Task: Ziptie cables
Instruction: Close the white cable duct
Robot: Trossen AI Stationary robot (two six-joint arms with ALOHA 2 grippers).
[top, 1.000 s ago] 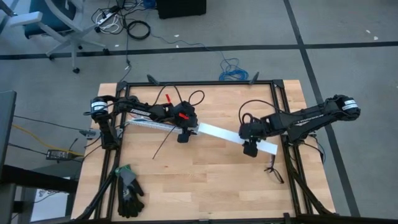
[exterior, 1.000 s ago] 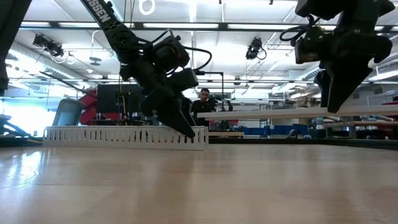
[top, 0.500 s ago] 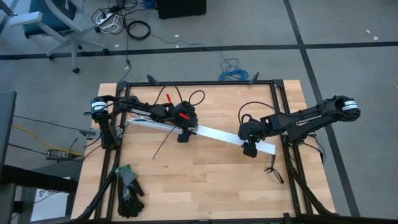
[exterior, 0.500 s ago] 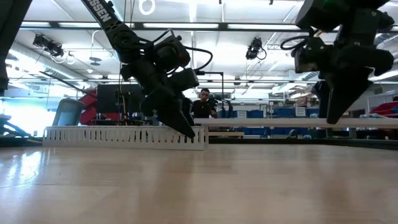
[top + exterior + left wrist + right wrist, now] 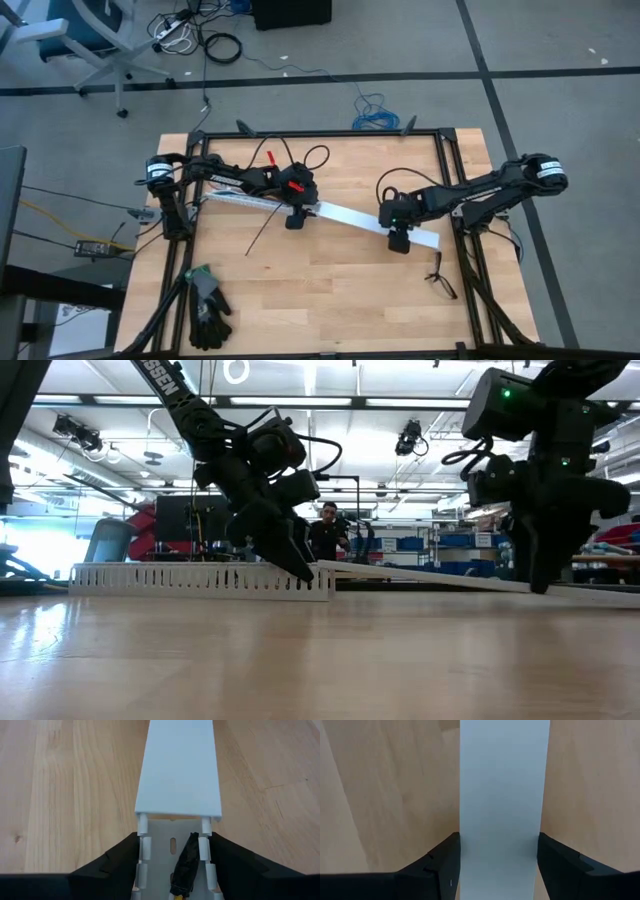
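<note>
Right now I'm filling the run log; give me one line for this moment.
left gripper: clamps slotted duct | right gripper: grips white cover strip, far end low | ziptie: untouched on table

Grey floor [image 5: 560, 60] surrounds the wooden bench [image 5: 330, 280], crossed by dark seam lines. A swivel chair [image 5: 90, 40] stands at one far corner, with loose dark cords [image 5: 220, 45] and a bright blue coiled cable [image 5: 375, 110] lying on the floor nearby. Across the hall, long ceiling lights [image 5: 400, 400] run overhead, and a person [image 5: 327, 530] sits far back.
</note>
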